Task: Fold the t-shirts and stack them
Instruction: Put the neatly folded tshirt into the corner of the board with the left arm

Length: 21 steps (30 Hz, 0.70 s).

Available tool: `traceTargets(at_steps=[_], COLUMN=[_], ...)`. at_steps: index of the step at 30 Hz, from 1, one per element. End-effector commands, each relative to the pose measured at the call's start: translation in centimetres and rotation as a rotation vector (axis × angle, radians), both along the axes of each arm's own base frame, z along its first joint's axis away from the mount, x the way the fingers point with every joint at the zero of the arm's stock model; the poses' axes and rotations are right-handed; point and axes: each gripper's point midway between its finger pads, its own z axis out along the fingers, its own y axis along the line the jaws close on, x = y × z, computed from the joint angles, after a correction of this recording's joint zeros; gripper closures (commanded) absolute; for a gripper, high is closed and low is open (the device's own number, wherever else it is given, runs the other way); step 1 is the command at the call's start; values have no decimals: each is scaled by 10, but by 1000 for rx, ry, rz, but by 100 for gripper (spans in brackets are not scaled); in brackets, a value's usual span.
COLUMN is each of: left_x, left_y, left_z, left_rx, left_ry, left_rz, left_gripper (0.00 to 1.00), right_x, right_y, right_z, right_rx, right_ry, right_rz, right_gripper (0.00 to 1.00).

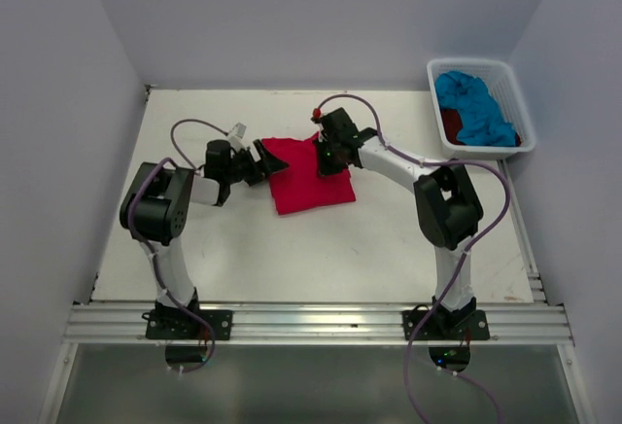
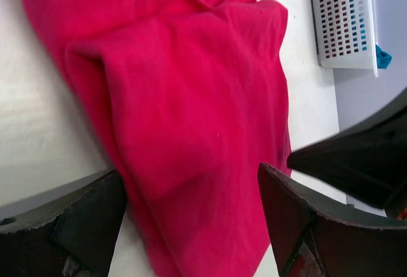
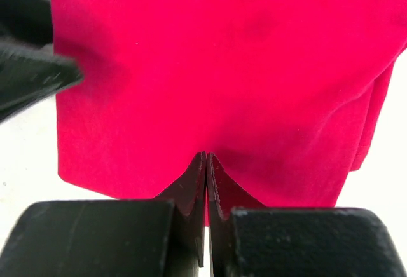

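Pale grey walls close in a white table on three sides. At its far right corner sits a white plastic basket holding two garments. A turquoise blue t-shirt is bunched on top and fills most of it. Under that, a dark red t-shirt shows only as a sliver at the basket's left side and another at its near right corner, so its shape cannot be made out. The left wrist view cuts the basket off, leaving a perforated wall and a scrap of turquoise past its edge. The red-pink t-shirt lies folded into a rough rectangle at the middle of the table, well apart from the basket and between the two arms. The left gripper is at the shirt's left edge with its fingers spread wide over the rumpled cloth, gripping nothing. The right gripper is over the shirt's far right part, its fingertips pressed together just above the fabric. No cloth is caught between them. A dark, blurred shape intrudes at the left of the right wrist view, too soft to identify.
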Motion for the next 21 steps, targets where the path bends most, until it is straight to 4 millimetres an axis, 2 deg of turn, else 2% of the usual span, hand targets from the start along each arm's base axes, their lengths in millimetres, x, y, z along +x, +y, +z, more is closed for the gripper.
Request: traceTargets(at_steps=[1,2,3,7,10,12,14,15,18,19,20,21], left_x=[-15,-15,-10,-11,-13,-14,-14,-13,-14,-14,-14,-13], left_y=[-16,-21,-26,-45,-49,-51,-52,-54,-56,-56,-56,-55], left_z=[-44,-51,-48,-48,-50,-49,-50,-49,-53,-57,-57,-59], left_rx=[38,40,31,-13,-20,-30,-41,-52,-78,-82,-86,-80], left_ry=[203,224,219,220,227,222,225,218,228,232,234,232], left_rz=[-79,-94,-101,-130,-130,-135,-139,-146,-144,-139,-137,-128], left_gripper=[14,14,14,14,15,20,35,46,65,87,97,100], right_x=[5,5,5,6,7,5,6,6,3,3,2,0], right_y=[2,2,5,8,9,9,8,8,7,6,5,4], right_z=[33,31,27,21,16,12,13,13,13,14,17,16], right_rx=[22,21,18,20,18,15,19,24,19,20,20,19], right_ry=[-76,-69,-62,-49,-42,-33,-37,-39,-39,-40,-45,-43], right_rz=[7,9,12,10,8,6,2,1,2,-2,-2,-2], right_gripper=[100,100,100,100,100,100,100,100,100,100,100,100])
